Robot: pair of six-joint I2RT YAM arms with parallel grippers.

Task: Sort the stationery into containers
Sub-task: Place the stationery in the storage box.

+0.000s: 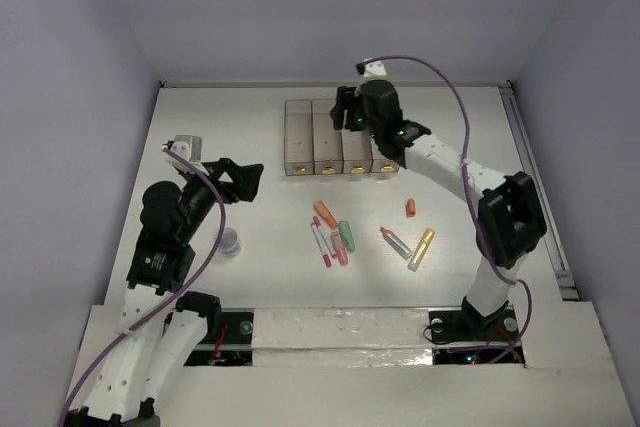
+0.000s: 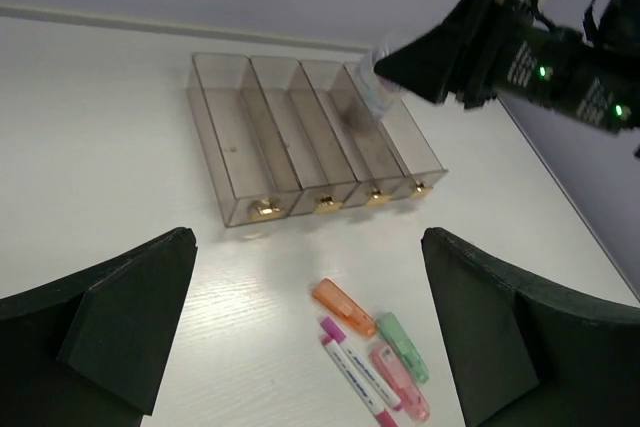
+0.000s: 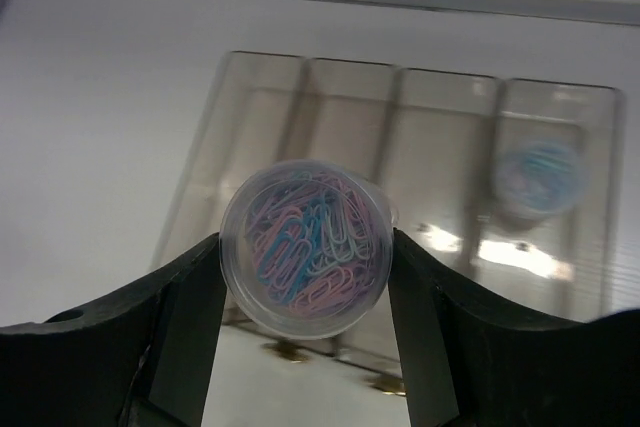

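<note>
The four joined translucent bins (image 1: 313, 137) with gold knobs stand at the back middle. My right gripper (image 1: 347, 109) hangs over them, shut on a clear jar of coloured paper clips (image 3: 305, 247), which also shows in the left wrist view (image 2: 373, 88). A second jar (image 3: 540, 179) lies in the right-end bin (image 3: 585, 197). A third jar (image 1: 229, 242) stands beside my left arm. My left gripper (image 1: 243, 182) is open and empty, above the table left of the markers. Orange (image 2: 343, 307), green (image 2: 402, 345), pink (image 2: 400, 382) and white-magenta (image 2: 355, 372) markers lie grouped.
To the right of the marker group lie a short orange stick (image 1: 411, 208), a gold marker (image 1: 422, 248) and an orange-tipped marker (image 1: 395, 242). White walls enclose the table on three sides. A rail runs along the right edge (image 1: 535, 187).
</note>
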